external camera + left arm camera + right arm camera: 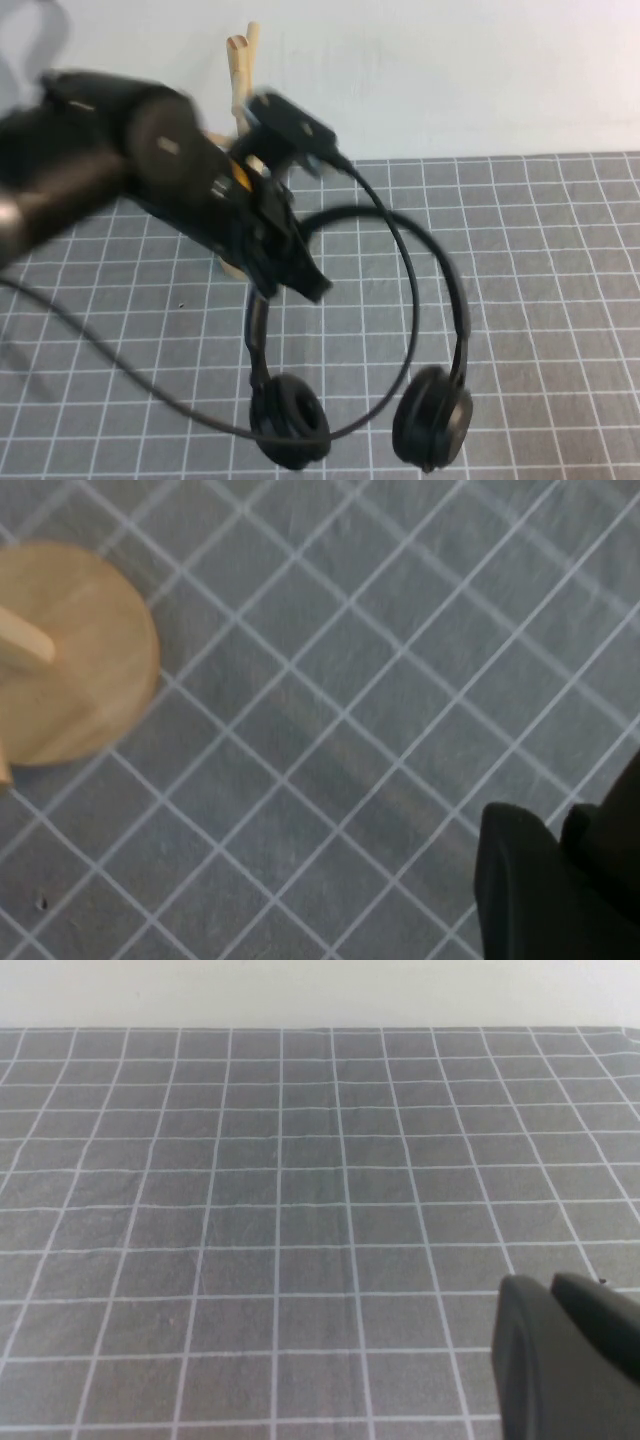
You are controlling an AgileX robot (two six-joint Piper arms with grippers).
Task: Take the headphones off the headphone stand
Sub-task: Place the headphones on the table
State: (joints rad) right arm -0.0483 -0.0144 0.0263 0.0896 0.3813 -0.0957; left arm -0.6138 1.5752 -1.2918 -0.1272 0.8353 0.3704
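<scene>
The black headphones [440, 270] hang from my left gripper [288, 272], which is shut on the headband's left side above the grid mat. Their two round ear cups [290, 420] hang low toward the front, clear of the pegs. The light wooden headphone stand [240, 62] stands just behind the left arm, mostly hidden by it. Its round disc base [70, 650] shows in the left wrist view, where the left gripper [560, 825] has its dark fingers together. My right gripper [550, 1285] is out of the high view. It is shut and empty over bare mat.
A thin black cable [408, 300] loops from the left wrist camera down across the headphones and off to the left. The grey grid mat [560, 250] covers the table up to a white wall at the back.
</scene>
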